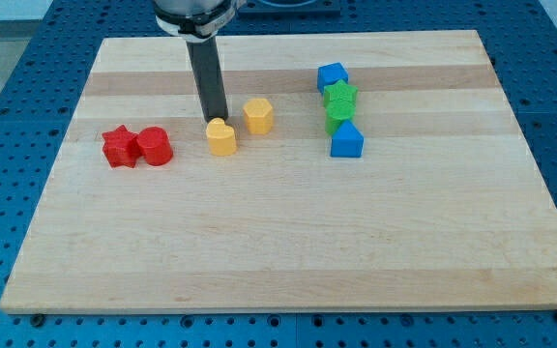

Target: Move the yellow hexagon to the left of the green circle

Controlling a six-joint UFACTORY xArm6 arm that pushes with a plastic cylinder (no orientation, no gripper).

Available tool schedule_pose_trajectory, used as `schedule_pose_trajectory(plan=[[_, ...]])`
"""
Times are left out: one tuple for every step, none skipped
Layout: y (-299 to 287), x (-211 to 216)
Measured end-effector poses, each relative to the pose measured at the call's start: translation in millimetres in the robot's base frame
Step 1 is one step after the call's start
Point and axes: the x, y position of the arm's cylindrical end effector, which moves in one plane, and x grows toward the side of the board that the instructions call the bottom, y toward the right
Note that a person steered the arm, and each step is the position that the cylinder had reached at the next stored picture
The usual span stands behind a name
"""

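The yellow hexagon [258, 115] sits on the wooden board a little above the middle. The green circle [337, 123] is at the view's right of it, mostly visible in a column between a green star [339, 96] above and a blue block [346, 141] below. My tip [216, 119] stands just at the view's top of a yellow heart-shaped block [221, 137], touching or nearly touching it, and to the left of the yellow hexagon.
A blue cube-like block [332, 75] tops the column at the right. A red star [118, 147] and a red cylinder [153, 147] stand side by side at the view's left. The board [288, 242] lies on a blue perforated table.
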Motion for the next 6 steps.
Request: schedule_pose_trajectory(plan=[[4,3],[22,3],[39,2],[53,0],[64,0],[68,0]])
